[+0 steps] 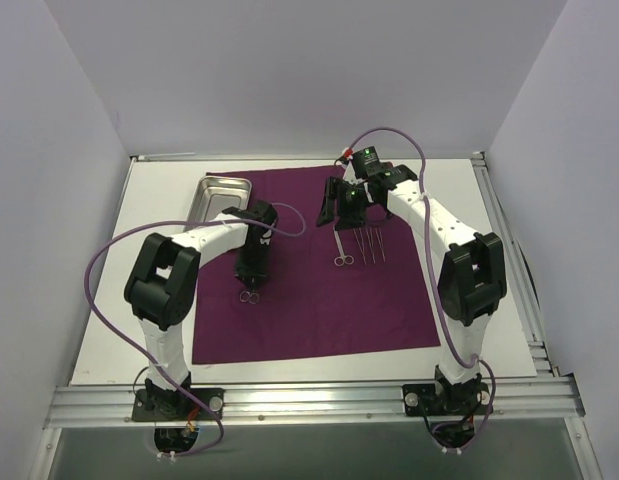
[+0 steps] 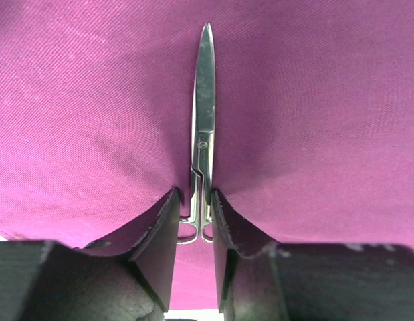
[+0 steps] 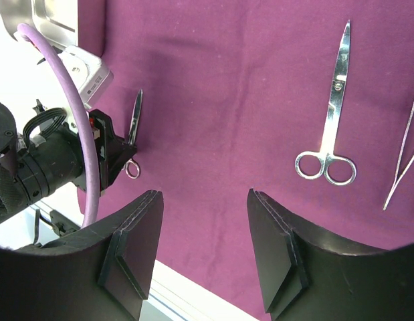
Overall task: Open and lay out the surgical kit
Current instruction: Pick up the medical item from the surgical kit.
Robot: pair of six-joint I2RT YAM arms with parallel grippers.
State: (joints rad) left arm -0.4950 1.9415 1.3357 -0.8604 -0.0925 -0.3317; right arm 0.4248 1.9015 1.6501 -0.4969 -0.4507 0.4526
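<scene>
From above: the purple cloth [image 1: 319, 310] lies spread flat, the steel tray [image 1: 227, 192] on its far left corner. The left gripper [image 1: 251, 280] sits low over the scissors [image 1: 250, 296]. The right gripper [image 1: 347, 222] hangs above the second scissors [image 1: 343, 252] and tweezers [image 1: 369, 245].

Left wrist: the fingers [image 2: 163, 234] closely flank the scissors' shanks; I cannot tell whether they pinch.

Right wrist: the jaws are spread wide and empty.

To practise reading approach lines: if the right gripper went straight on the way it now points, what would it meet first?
Probably bare cloth. The open right gripper aims at the cloth, and the scissors lie off to the right of its line. Depth is unclear.
</scene>
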